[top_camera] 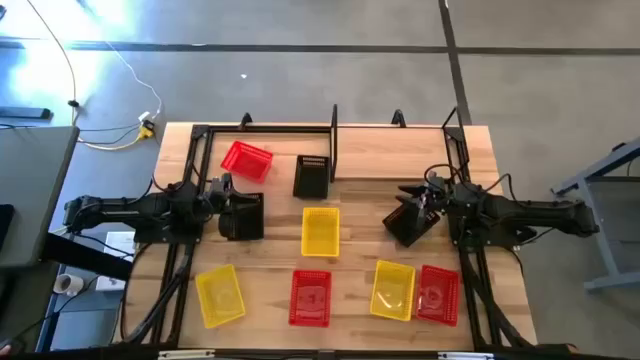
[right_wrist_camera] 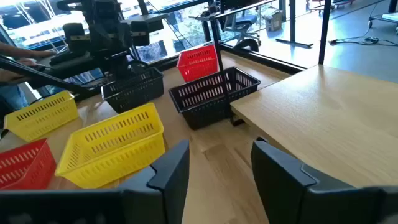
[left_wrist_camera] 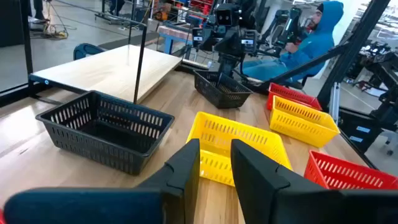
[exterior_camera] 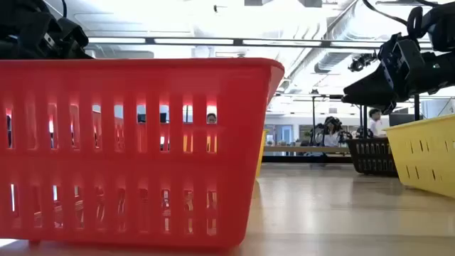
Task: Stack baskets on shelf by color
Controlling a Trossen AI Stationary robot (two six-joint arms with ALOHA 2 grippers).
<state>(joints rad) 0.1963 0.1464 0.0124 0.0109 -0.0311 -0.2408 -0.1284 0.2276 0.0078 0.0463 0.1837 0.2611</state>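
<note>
Both arms reach inward over the table, left gripper [left_wrist_camera: 214,163] and right gripper [right_wrist_camera: 214,163] released, a yellow basket [top_camera: 320,231] between them at 7 o'clock of the shelf [top_camera: 332,150].

Red, yellow and black baskets [top_camera: 319,230] loose, upright before the empty shelf [top_camera: 333,127].

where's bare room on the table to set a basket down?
Free: the shelf base right of the black basket, and the strip between the centre yellow basket and right gripper. Crowded: the near edge, four baskets in a row.
</note>
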